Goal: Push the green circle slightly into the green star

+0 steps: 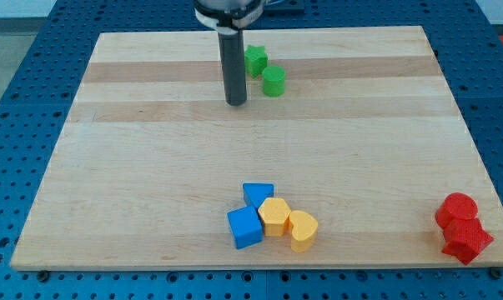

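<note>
The green circle (pixel 274 81) sits near the view's top centre on the wooden board (pixel 151 150). The green star (pixel 254 61) lies just up and left of it, nearly touching. My tip (pixel 236 102) rests on the board to the left of and slightly below the green circle, about a block's width away. The rod partly hides the star's left edge.
A blue triangle (pixel 258 194), a blue cube (pixel 245 227), a yellow hexagon (pixel 274 217) and a yellow heart (pixel 303 230) cluster at the view's bottom centre. Two red blocks (pixel 461 227) sit at the bottom right corner by the board's edge.
</note>
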Motion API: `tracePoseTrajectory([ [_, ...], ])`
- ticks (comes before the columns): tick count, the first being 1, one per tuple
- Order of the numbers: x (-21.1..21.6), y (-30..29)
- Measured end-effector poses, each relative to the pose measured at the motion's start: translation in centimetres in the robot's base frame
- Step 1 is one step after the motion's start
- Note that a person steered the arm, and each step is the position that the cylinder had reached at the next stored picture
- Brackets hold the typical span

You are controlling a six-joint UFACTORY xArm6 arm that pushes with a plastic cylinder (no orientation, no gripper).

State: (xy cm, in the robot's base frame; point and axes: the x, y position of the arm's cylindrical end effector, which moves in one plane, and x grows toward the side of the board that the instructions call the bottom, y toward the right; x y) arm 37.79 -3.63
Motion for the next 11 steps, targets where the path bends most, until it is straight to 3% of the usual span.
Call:
tracePoseTrajectory([
  [1, 1.0, 5.2],
  [2, -4.0, 9.5],
  [4, -4.3, 7.0],
  [6, -4.1, 9.5],
  [7, 0.0, 7.4],
  [8, 0.1, 4.9],
  [9, -1.4, 4.6],
  [11, -9.3, 4.6],
])
